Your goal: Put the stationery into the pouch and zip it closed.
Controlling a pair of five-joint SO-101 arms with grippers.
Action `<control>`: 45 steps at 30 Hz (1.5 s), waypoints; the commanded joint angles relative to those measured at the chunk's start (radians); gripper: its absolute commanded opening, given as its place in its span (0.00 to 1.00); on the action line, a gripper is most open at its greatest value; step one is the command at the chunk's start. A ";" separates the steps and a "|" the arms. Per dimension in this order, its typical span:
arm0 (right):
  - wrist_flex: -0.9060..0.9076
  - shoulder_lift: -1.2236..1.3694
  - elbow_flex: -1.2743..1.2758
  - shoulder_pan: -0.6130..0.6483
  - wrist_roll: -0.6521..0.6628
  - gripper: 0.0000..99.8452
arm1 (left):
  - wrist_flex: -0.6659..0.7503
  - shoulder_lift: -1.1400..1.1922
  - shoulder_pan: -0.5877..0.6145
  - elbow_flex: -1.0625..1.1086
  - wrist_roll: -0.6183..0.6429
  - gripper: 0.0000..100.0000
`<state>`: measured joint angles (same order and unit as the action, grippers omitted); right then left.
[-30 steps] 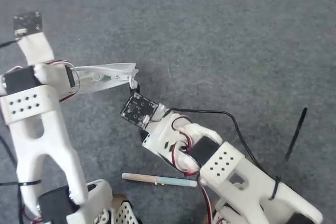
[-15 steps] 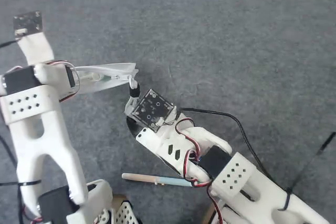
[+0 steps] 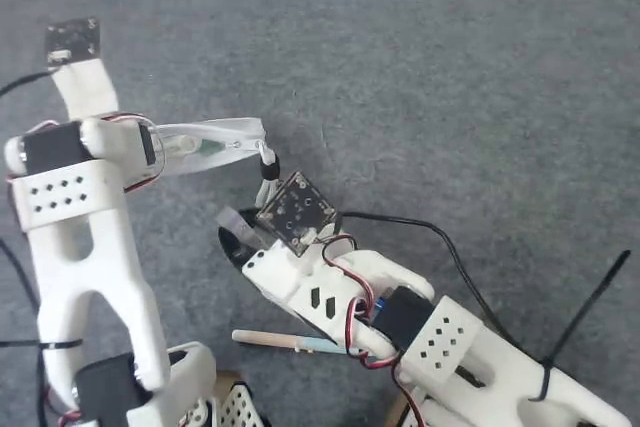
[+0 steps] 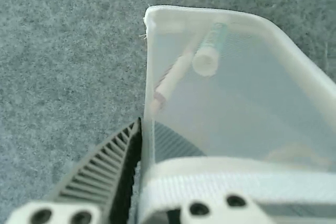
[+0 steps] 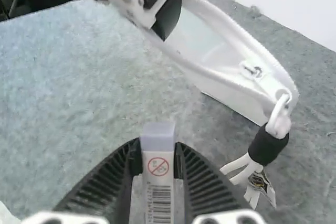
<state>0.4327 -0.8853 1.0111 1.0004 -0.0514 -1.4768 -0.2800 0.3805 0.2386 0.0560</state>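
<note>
Right arm (image 3: 430,327): swinging toward the left of the high view, right gripper (image 5: 157,144) pinching a small labelled block (image 5: 157,177), likely lining up for insertion. Pouch (image 3: 215,137): upper left, held still, left gripper (image 4: 143,129) clamping its edge. Pen (image 3: 300,343): lying lower centre, still outside the pouch.

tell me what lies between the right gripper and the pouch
Bare grey mat, seen in the right wrist view; the right gripper holds a labelled block short of the pouch.
</note>
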 commanded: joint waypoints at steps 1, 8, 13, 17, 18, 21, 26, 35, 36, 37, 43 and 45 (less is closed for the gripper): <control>-0.044 -0.047 -0.009 0.002 -0.020 0.01 | 0.005 0.037 -0.005 0.065 -0.014 0.01; -0.081 -0.139 0.026 -0.002 -0.017 0.01 | 0.006 0.037 -0.006 0.067 -0.014 0.01; -0.081 -0.358 0.089 -0.033 -0.014 0.01 | 0.023 0.037 -0.043 0.093 -0.014 0.01; -0.082 -0.414 0.095 -0.058 -0.014 0.01 | 0.021 0.035 -0.060 0.094 -0.011 0.01; -0.094 -0.415 0.097 -0.059 -0.015 0.01 | 0.020 0.035 -0.060 0.096 -0.011 0.01; -0.179 -0.418 0.129 -0.065 -0.017 0.01 | 0.015 0.035 -0.069 0.096 -0.011 0.01; -0.467 -0.412 0.221 -0.081 -0.014 0.01 | 0.017 0.035 -0.071 0.097 -0.011 0.01; -0.730 -0.318 0.216 -0.079 -0.014 0.01 | 0.023 0.035 -0.071 0.097 -0.009 0.01; -0.742 -0.288 0.206 -0.079 -0.014 0.01 | 0.023 0.035 -0.071 0.097 -0.009 0.01; -0.762 -0.254 0.198 -0.079 -0.014 0.01 | 0.023 0.035 -0.071 0.097 -0.009 0.01; -0.983 -0.033 0.172 -0.079 -0.014 0.01 | 0.023 0.035 -0.071 0.097 -0.009 0.01; -1.063 0.041 0.160 -0.079 -0.012 0.01 | 0.023 0.037 -0.069 0.097 -0.009 0.01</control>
<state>-0.5186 -0.9298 1.2474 0.9283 -0.0621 -1.4753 -0.2800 0.3130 0.2739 0.0560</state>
